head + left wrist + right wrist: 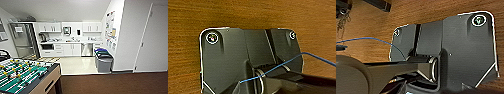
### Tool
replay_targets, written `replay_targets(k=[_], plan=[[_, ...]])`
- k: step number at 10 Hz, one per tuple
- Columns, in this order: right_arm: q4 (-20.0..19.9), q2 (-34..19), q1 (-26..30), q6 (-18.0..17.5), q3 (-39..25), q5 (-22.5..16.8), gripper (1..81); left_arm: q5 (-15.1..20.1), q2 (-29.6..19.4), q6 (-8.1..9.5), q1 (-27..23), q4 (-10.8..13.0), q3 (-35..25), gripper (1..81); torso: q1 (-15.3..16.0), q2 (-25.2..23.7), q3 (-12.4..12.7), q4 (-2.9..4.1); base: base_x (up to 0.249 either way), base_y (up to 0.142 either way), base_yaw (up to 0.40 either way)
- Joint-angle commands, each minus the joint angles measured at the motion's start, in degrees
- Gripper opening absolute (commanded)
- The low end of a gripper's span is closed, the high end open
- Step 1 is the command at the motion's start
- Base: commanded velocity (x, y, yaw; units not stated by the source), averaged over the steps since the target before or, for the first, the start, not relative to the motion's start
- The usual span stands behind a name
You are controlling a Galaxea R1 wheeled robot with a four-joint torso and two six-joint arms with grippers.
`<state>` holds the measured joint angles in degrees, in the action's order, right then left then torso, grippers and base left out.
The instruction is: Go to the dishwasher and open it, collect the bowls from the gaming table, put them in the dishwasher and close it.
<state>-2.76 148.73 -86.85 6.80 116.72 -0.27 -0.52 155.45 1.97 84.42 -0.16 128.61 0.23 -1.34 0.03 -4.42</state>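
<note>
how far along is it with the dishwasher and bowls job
Barely started, it seems. The dishwasher sits shut in the far kitchenette, across the floor from the robot. The gaming table is close by at the left; I can't make out any bowls on it. Opening, collecting, loading and closing all remain.

Dishwasher (pixel 86 49): stainless-steel front, closed, under the far kitchen counter. Gaming table (pixel 23 75): green field, near left foreground.
</note>
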Motion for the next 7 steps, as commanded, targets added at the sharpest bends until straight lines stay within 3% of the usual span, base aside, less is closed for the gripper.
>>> replay_targets(k=[1,7], plan=[[0.3,-1.1,2.9,0.1,-0.2,-2.9,81.1,2.6,-0.8,-0.04,-3.3,0.3,-0.8,81.1,0.0,0.0,0.0,0.0,0.132,0.0,0.0],[0.3,-0.8,2.9,0.3,-0.5,-2.9,81.1,2.5,-0.8,-0.04,-3.3,0.4,-0.6,81.1,-0.1,0.0,0.0,0.0,0.146,0.0,0.0]])
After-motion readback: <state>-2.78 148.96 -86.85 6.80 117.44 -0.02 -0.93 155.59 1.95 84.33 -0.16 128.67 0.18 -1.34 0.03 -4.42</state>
